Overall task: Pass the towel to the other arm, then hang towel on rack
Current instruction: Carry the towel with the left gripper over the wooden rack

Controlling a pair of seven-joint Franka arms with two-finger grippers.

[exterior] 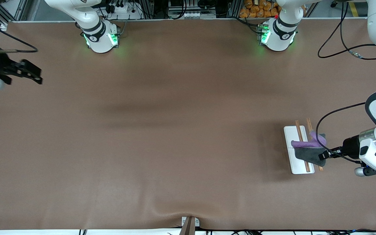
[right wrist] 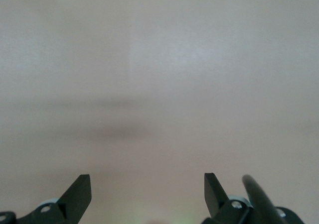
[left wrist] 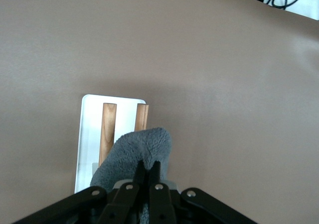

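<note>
The rack [exterior: 293, 164] is a white flat base with two wooden rods [exterior: 298, 130], standing toward the left arm's end of the table. The towel [exterior: 308, 149] lies across both rods, purple face on top and dark grey face hanging toward the left arm. My left gripper [exterior: 322, 156] is shut on the towel's grey edge, just over the rack. In the left wrist view the grey towel [left wrist: 142, 147] bulges past the pinched left gripper [left wrist: 148, 167], with the rods [left wrist: 107, 129] and the rack [left wrist: 89, 134] below. My right gripper [exterior: 31, 72] moves open and empty over the table's right-arm end, as the right wrist view's right gripper [right wrist: 147, 184] shows.
Black cables [exterior: 344, 49] lie on the brown table near the left arm's base. A small bracket [exterior: 189, 223] sits at the table edge nearest the front camera. Bare brown tabletop spreads between the two arms.
</note>
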